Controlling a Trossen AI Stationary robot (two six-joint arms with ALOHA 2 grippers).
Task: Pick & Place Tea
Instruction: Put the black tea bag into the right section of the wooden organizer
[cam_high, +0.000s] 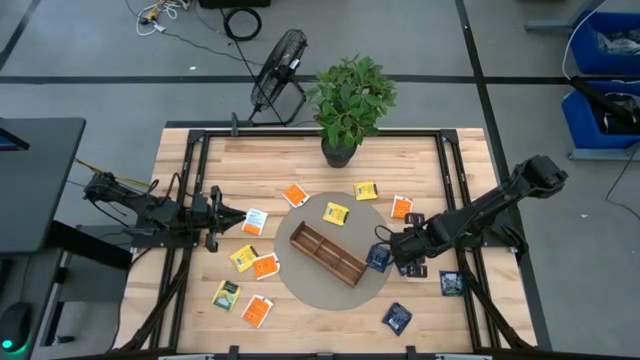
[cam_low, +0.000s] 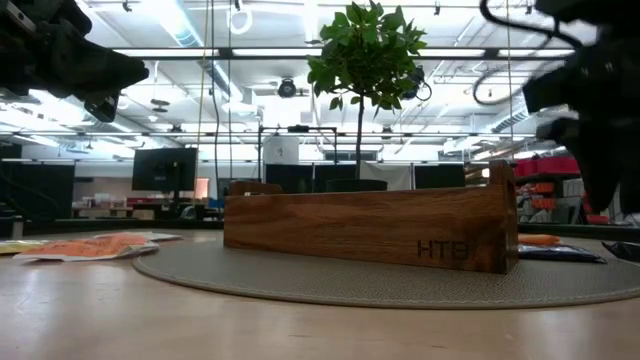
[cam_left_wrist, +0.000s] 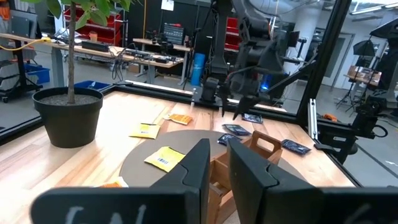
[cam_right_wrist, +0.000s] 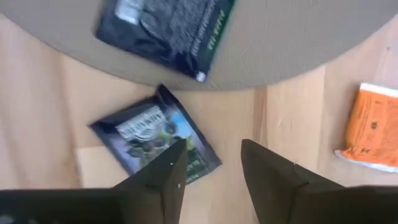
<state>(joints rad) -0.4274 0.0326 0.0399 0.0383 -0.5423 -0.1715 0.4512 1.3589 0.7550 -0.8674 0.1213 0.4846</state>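
Where wooden table (cam_high: 200, 160) ends, grey floor (cam_high: 100, 60) holds a fan (cam_high: 278, 68).

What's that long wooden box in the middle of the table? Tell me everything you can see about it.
The wooden tray is a long, narrow brown box with dark grain, open on top and split by dividers into compartments that look empty. It lies diagonally on the round grey mat, with lettering on one side and a notched handle at an end. Neither gripper touches it.

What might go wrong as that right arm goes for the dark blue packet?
The dark blue sachet lies flat on the wood, partly under the right gripper's open fingers, so they may slide off it. A second blue sachet on the round mat lies close by and could be nudged.
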